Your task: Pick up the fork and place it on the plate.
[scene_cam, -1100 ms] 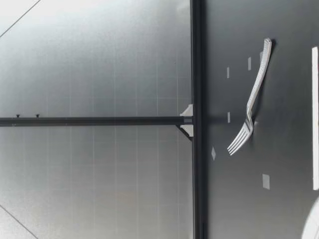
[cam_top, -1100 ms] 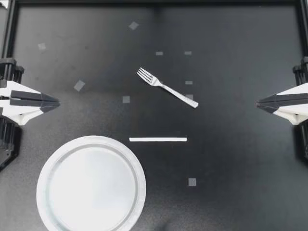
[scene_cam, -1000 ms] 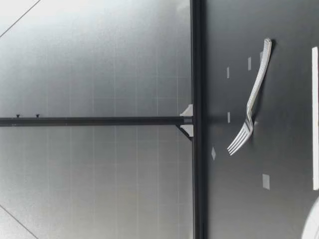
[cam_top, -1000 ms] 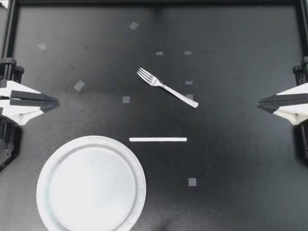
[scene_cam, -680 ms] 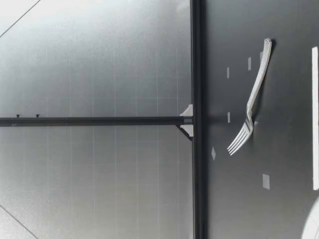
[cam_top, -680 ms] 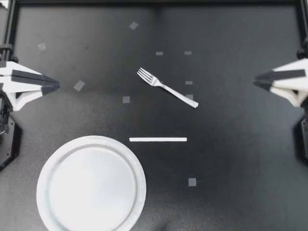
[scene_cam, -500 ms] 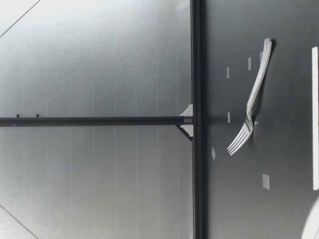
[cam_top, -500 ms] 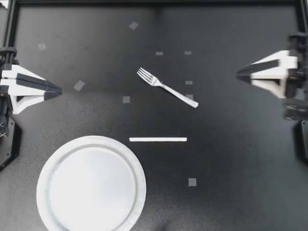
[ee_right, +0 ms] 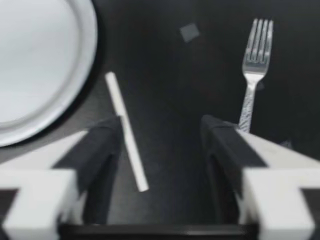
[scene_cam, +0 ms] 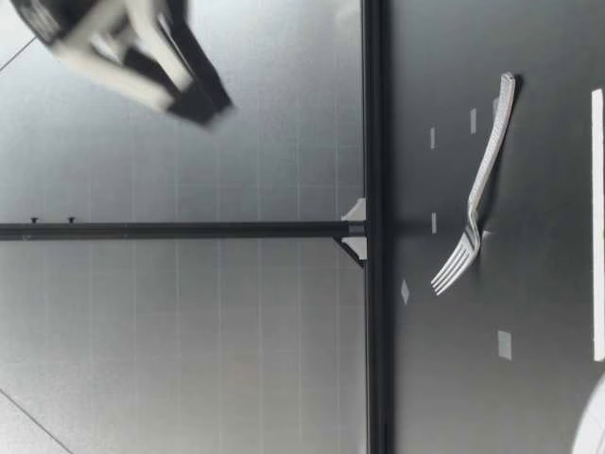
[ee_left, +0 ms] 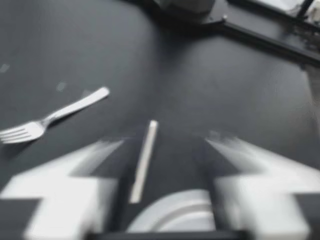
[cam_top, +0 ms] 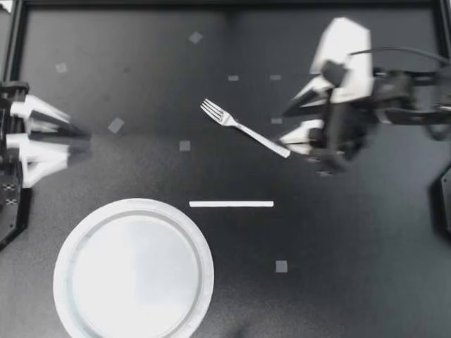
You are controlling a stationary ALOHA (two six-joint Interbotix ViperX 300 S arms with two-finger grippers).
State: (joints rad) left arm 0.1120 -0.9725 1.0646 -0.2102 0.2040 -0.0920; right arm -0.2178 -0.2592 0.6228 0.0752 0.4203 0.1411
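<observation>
Swung inward: right gripper (cam_top: 287, 130), spread wide, was brought beside the handle of the silver metal fork (cam_top: 243, 130).
The left gripper (cam_top: 79, 141) was also spread wide; the fork was left unmoved.

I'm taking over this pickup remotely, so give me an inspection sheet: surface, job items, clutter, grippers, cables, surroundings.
Surface: black table, no spills seen.
Fork: lying flat near the table's middle, untouched.
Plate: empty, at the near left corner, apart from the fork.
Clutter: small grey tape squares scattered flat; a white strip between fork and plate.
Right gripper: open, empty, just beyond the fork's handle end.
Left gripper: open, empty, at the table's left edge.
Cables: one dark cable along the right arm, clear of the fork.
Surroundings: black frame edging the table; grey panelling with a dark bar beyond it.
</observation>
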